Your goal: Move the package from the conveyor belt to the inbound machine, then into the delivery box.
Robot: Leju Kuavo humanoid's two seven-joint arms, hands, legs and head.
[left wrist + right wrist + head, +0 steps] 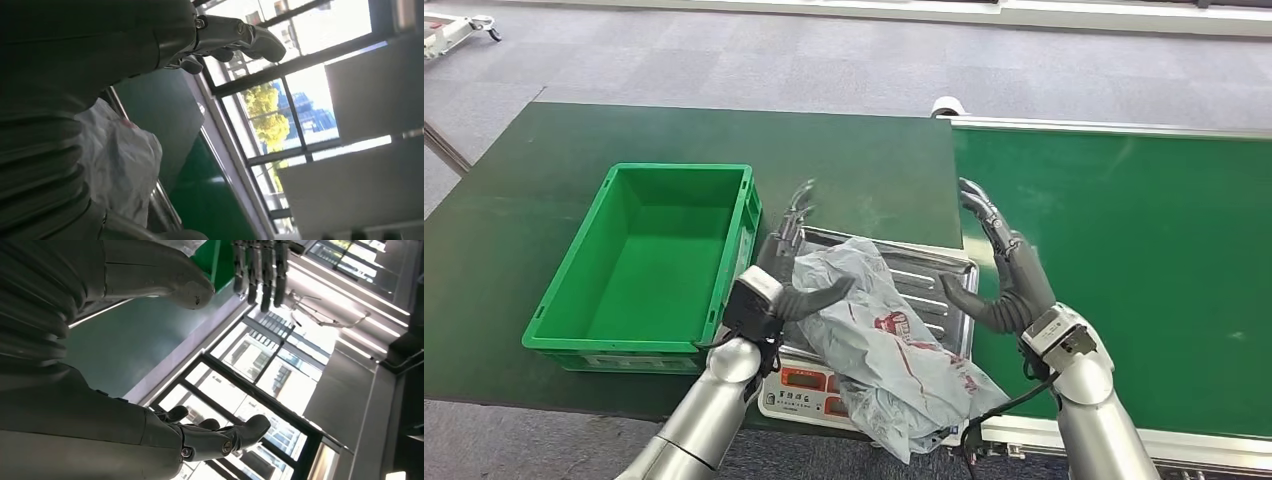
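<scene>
Scale tray [929, 262] under grey package [879, 335]

You see a pale grey plastic package [886, 345] with dark red printed markings, lying on a silver ribbed scale tray [934, 280]. The scale's front [804, 388] is white with red displays. Beside it sits a bright green box [649, 265]. The table [544, 180] is dark green; the conveyor belt [1144, 260] is brighter green.

We see a grey package [889, 345] lying on the scale [924, 275], our open hands, left hand [789, 275] and right hand [1009, 275], flanking it; a green box [574, 330] sits left.
</scene>
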